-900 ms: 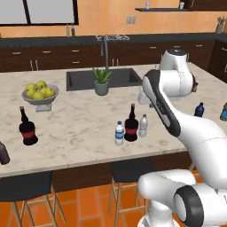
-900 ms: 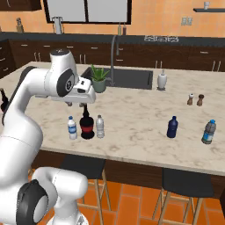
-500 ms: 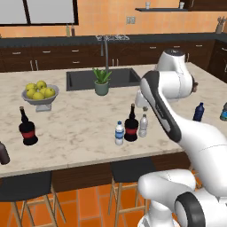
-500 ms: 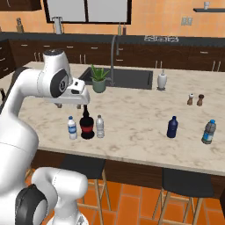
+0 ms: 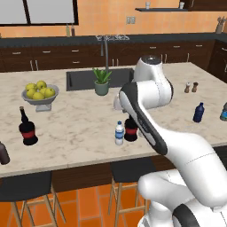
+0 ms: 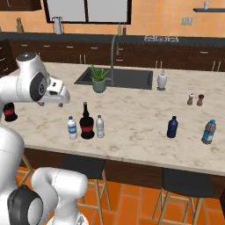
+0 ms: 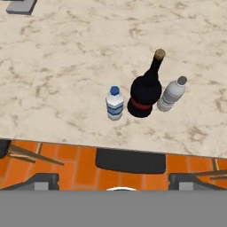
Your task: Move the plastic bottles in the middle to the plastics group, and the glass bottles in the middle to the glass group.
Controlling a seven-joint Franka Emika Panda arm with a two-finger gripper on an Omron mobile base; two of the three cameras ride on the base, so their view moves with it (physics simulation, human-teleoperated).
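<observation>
- Bottles for sorting stand in a tight row near the front edge of the desk (image 6: 132,127): a small clear one with a blue label and cap (image 6: 72,128), a taller black round-bellied one with a red band (image 6: 86,121), and a plain clear one with a grey cap (image 6: 100,126).
- Seen from the hand camera above, the black bottle (image 7: 147,87) sits between the blue-capped one (image 7: 115,103) and the grey-capped one (image 7: 172,94), all three upright and almost touching.
- Compared with a moment ago, the arm has swung to the left; its hand now hangs high over the front edge of the desk, looking down on them.
- Fingers are spread wide, and they hold nothing.
- My reading: the arm is readying itself for a first pick, since all three middle bottles are unmoved.
- Far to the right stand a small dark-blue bottle (image 6: 172,127) and a pale teal bottle (image 6: 209,132), the plastics pair.
- Far to the left stand a matching black bottle (image 5: 26,127) and a stubby brown one (image 5: 3,153), the glass pair.
</observation>
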